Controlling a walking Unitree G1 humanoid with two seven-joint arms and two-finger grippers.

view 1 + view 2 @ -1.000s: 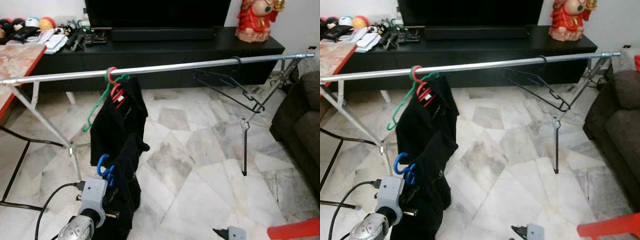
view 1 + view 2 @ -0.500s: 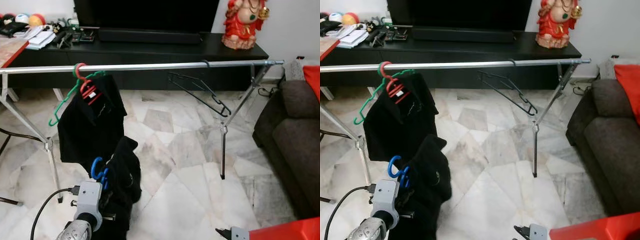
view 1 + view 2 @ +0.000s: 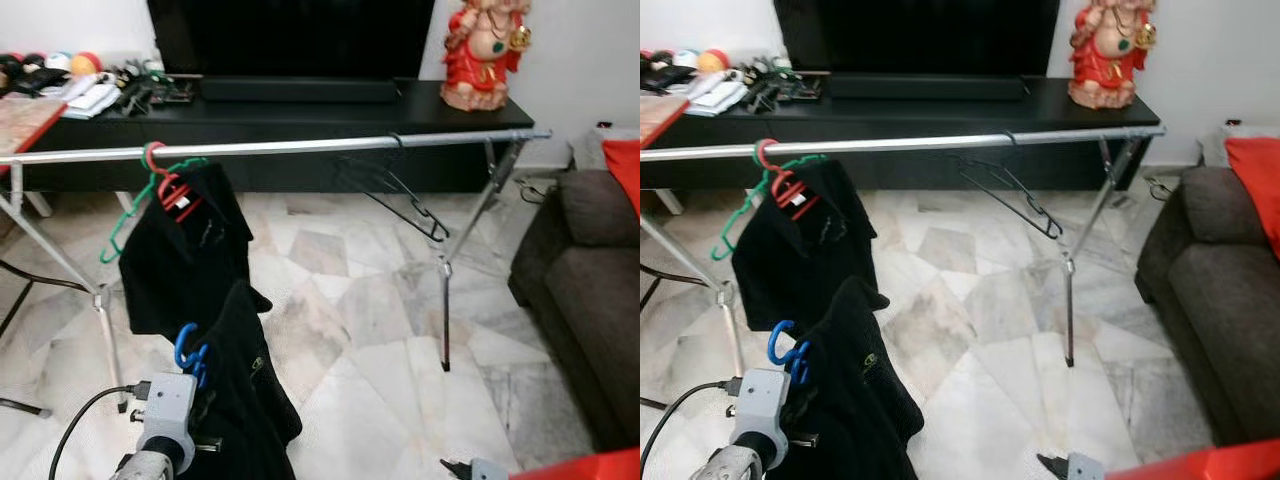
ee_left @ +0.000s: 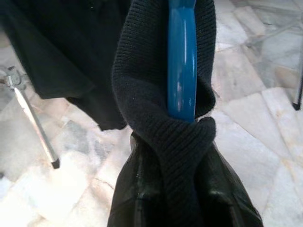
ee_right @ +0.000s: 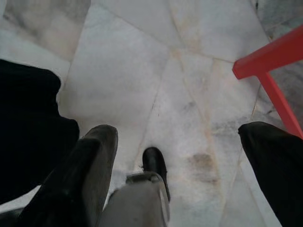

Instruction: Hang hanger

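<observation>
Blue, the hanger [image 3: 189, 351] with its black garment [image 3: 245, 400] sat clamped in our left gripper's [image 4: 182, 198] fingers, low before the left part of the steel rail [image 3: 300, 147]. A dark shirt [image 3: 180, 255] hung above; an empty black hanger [image 3: 395, 190] further right. Our right gripper's [image 5: 180, 170] fingers stood apart over the marble floor [image 5: 142, 71].

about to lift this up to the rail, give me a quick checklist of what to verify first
1. Left gripper holding the blue hanger: ok, shut on it.
2. Black garment on that hanger: ok, knit wrapped round its neck.
3. Free stretch on the metal rail between the red hanger and the empty black hanger: ok.
4. Blue hook facing the rail: cannot tell.
5. Right gripper clear: ok, open, low over the floor.
</observation>
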